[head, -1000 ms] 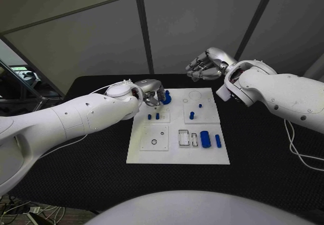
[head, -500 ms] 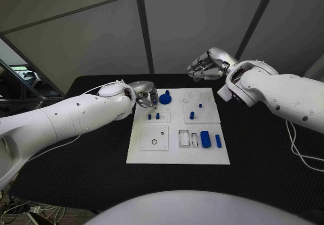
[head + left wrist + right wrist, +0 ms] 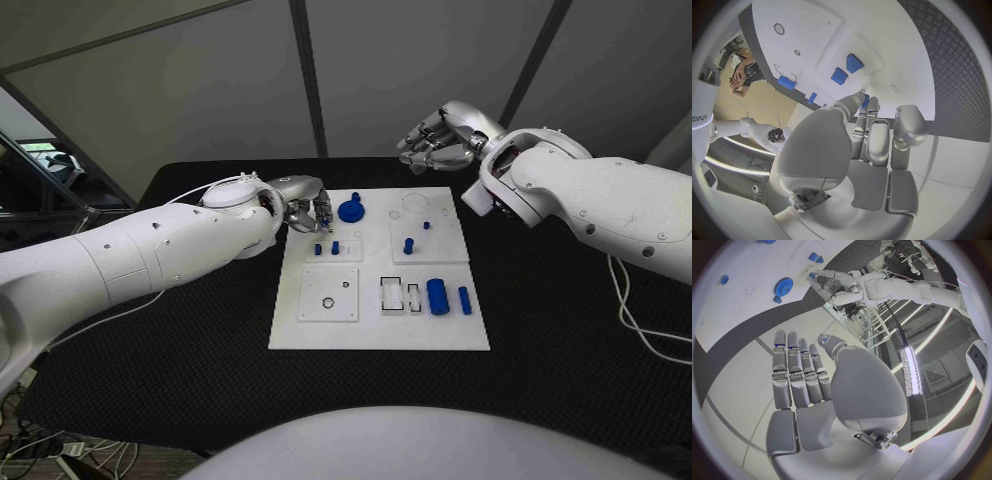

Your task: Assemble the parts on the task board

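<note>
The white task board [image 3: 378,318] lies in the middle of the black table. A blue gear [image 3: 351,211] stands at its far left corner; the right wrist view shows the same gear [image 3: 783,286]. My left hand [image 3: 310,210] hovers just left of the gear, fingers loosely bent with a small blue part between their tips, and its fingertips [image 3: 872,106] point at the board. Two small blue pegs [image 3: 327,248] stand near it, and another peg [image 3: 408,245] stands right of them. Two blue cylinders [image 3: 437,297] lie at the board's right. My right hand [image 3: 444,140] hangs high over the table's far edge, its fingers [image 3: 795,375] straight and empty.
A square plate with a small ring hole [image 3: 329,295] and two rectangular slots [image 3: 392,293] take up the board's near half. A round recess [image 3: 414,203] sits at the far right corner. Black matting [image 3: 173,350] surrounds the board.
My left hand has drawn back to the left, off the blue gear, which now stands fully exposed and unmoved. The right hand has held its place.
</note>
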`<action>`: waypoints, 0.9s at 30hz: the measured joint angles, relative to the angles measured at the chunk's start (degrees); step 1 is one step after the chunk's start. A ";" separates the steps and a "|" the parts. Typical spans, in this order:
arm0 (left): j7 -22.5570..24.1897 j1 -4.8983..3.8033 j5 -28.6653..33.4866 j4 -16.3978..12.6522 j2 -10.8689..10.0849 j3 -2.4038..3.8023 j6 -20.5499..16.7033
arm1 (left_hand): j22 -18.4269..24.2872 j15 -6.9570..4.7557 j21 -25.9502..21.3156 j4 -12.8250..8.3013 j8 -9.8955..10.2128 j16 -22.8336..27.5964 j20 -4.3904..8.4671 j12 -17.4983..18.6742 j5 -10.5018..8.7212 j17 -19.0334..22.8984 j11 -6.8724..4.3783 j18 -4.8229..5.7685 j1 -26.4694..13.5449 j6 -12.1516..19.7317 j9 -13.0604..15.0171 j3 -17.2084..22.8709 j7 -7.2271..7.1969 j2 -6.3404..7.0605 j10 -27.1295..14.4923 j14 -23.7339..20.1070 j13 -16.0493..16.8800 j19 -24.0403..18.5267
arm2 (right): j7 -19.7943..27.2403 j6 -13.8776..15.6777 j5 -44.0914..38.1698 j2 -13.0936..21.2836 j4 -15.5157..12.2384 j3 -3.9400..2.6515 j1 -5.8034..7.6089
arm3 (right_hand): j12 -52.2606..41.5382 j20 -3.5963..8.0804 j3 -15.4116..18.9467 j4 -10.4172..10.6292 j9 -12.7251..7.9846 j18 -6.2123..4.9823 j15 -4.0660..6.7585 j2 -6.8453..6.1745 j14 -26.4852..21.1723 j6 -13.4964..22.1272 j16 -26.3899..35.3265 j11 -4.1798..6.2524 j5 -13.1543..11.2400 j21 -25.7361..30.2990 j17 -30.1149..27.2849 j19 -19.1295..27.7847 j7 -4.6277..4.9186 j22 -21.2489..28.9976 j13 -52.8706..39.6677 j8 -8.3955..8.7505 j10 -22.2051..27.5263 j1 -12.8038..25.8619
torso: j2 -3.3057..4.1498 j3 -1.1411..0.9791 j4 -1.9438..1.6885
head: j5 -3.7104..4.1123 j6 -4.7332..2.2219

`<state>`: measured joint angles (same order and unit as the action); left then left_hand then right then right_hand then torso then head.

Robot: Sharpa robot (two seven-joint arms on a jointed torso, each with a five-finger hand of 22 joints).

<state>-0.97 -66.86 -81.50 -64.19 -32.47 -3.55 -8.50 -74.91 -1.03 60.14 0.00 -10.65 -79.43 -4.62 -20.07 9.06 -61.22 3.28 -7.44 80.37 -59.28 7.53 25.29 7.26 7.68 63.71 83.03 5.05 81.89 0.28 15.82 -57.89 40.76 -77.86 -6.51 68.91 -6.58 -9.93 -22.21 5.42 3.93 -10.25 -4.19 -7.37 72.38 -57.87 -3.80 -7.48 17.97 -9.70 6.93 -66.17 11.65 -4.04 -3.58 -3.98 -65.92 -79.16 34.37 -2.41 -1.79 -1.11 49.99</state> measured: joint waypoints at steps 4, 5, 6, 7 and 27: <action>-0.05 0.11 0.02 0.24 0.00 0.00 0.43 | 0.00 0.00 0.00 0.00 0.00 0.00 0.00 0.00 0.00 0.00 0.22 0.01 0.00 0.00 0.06 0.00 0.00 0.00 0.23 0.00 0.07 0.00 | 0.00 0.00 -0.01 0.00 0.03 0.00 0.00 | 0.00 0.00 0.00 0.00 0.00 0.00 0.00 0.00 0.00 0.00 0.00 0.00 0.00 0.00 0.00 0.00 0.00 0.00 0.00 0.00 0.00 0.00 | 0.00 -0.03 -0.03 | 0.02 0.00; -0.05 0.14 0.02 0.37 0.01 0.00 0.53 | 0.00 0.00 0.00 0.00 0.00 0.00 0.00 0.00 0.00 0.00 0.22 0.00 0.00 0.00 0.07 0.00 0.00 0.00 0.23 0.00 0.10 0.00 | 0.00 0.00 -0.02 0.00 0.04 0.00 0.00 | 0.00 0.00 0.00 0.00 0.00 0.00 0.00 0.00 0.00 0.00 0.00 0.00 0.00 0.00 0.00 0.00 0.00 0.00 0.00 0.00 0.00 0.00 | -0.01 -0.03 -0.03 | 0.08 0.00; -0.05 0.19 0.03 0.57 0.05 0.00 0.66 | 0.00 0.00 0.00 0.00 0.00 0.00 0.00 0.00 0.00 0.00 0.22 0.01 0.00 0.00 0.07 0.00 0.00 0.00 0.22 0.00 0.10 0.00 | 0.00 0.00 -0.02 0.01 0.04 0.00 0.00 | 0.00 0.00 0.00 0.00 0.00 0.00 0.00 0.00 0.00 0.00 0.00 0.00 0.00 0.00 0.00 0.00 0.00 0.00 0.00 0.00 0.00 0.00 | -0.01 -0.03 -0.03 | 0.11 0.00; -0.05 0.24 0.03 0.70 0.09 0.00 0.76 | 0.00 0.00 0.00 0.00 0.00 0.00 0.00 0.00 0.00 0.00 0.22 0.00 0.00 0.00 0.07 0.00 0.00 0.00 0.23 0.00 0.10 0.00 | 0.00 0.00 -0.02 0.02 0.05 0.00 0.00 | 0.00 0.00 0.00 0.00 0.00 0.00 0.00 0.00 0.00 0.00 0.00 0.00 0.00 0.00 0.01 0.00 0.00 0.00 0.00 0.00 0.00 0.00 | 0.00 -0.03 -0.03 | 0.14 0.00; 0.08 1.06 0.12 3.28 2.24 0.07 1.43 | 0.00 0.00 0.00 0.00 0.21 0.00 0.00 0.23 -0.23 0.08 0.20 0.00 0.00 -0.20 0.17 0.00 0.21 0.00 0.62 0.00 0.14 0.00 | -0.02 -0.02 -0.05 -0.20 0.15 0.00 0.00 | 0.00 0.00 0.00 0.00 0.00 0.00 0.00 0.00 0.00 0.00 0.00 0.00 0.00 0.00 0.01 0.00 0.00 0.00 0.00 0.00 0.00 0.00 | 0.02 -0.02 -0.01 | -0.03 0.00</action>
<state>-0.89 -65.80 -81.38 -60.90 -30.23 -3.48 -7.08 -74.91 -1.03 60.14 0.00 -10.43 -79.43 -4.62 -19.85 8.83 -61.14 3.48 -7.43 80.38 -59.49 7.70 25.29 7.47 7.68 64.33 83.03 5.19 81.89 0.26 15.80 -57.95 40.56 -77.71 -6.51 68.90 -6.58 -9.93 -22.21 5.42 3.93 -10.24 -4.19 -7.37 72.38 -57.87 -3.80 -7.48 17.97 -9.70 6.94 -66.17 11.65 -4.04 -3.57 -3.98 -65.92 -79.16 34.38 -2.43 -1.80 -1.14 49.99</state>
